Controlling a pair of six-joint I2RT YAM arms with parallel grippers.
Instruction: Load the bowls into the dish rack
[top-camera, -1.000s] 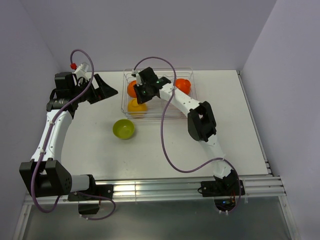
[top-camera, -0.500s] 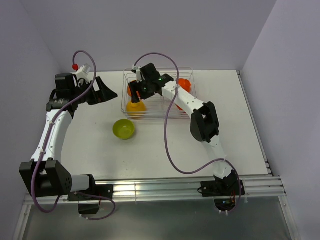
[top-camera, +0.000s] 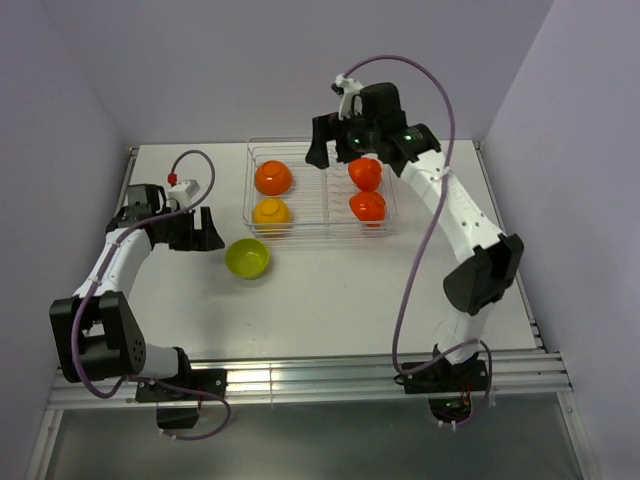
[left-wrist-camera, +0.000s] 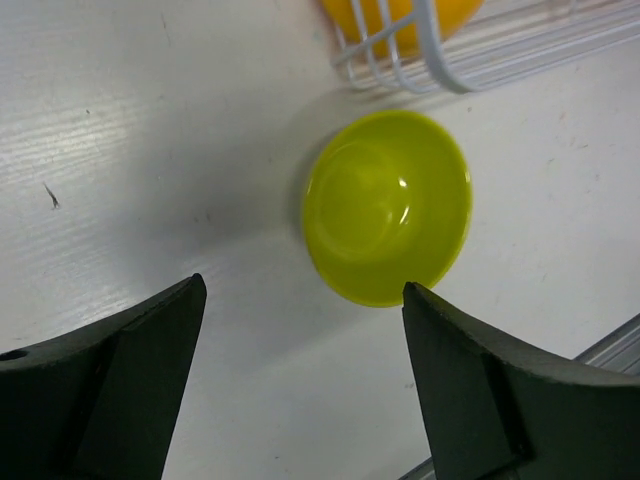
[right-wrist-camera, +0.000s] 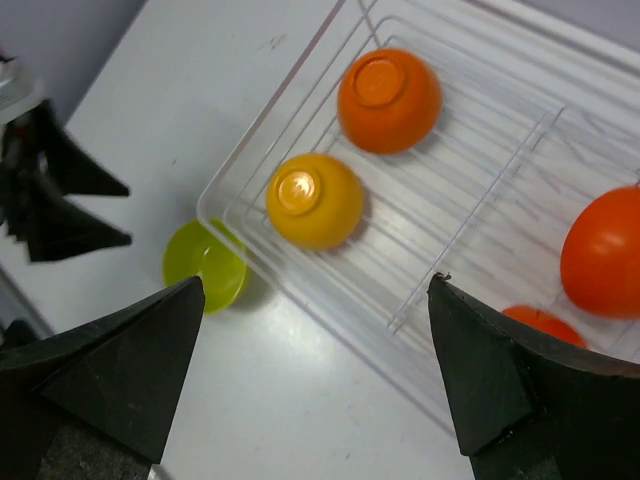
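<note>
So, dish rack (top-camera: 320, 205): clear, sits on table (top-camera: 420, 290) toward far side, approx centre.
Rack, left half: orange bowl (top-camera: 273, 177) at far end, yellow bowl (top-camera: 272, 212) nearer; both upside down, bases up, close but not touching.
Rack, right half: far red-orange bowl (top-camera: 365, 173) and near red-orange bowl (top-camera: 368, 206), other side of slotted divider, one behind the other; which way up, can't tell.
Outside rack: yellow-green bowl (top-camera: 247, 258) on table, open side up, just beside rack's near-left corner, not loaded.
Left arm: left gripper (left-wrist-camera: 302, 290) low, near table, just left of yellow-green bowl; fingers spread wide, nothing held. Wrist cam shows the bowl ahead, off toward the right fingertip, which overlaps its rim in view.
Right arm: right gripper (right-wrist-camera: 318, 283) raised above rack's far edge; fingers wide apart, empty. Its cam looks down on rack w/ orange, yellow and both red-orange bowls in sight.
</note>
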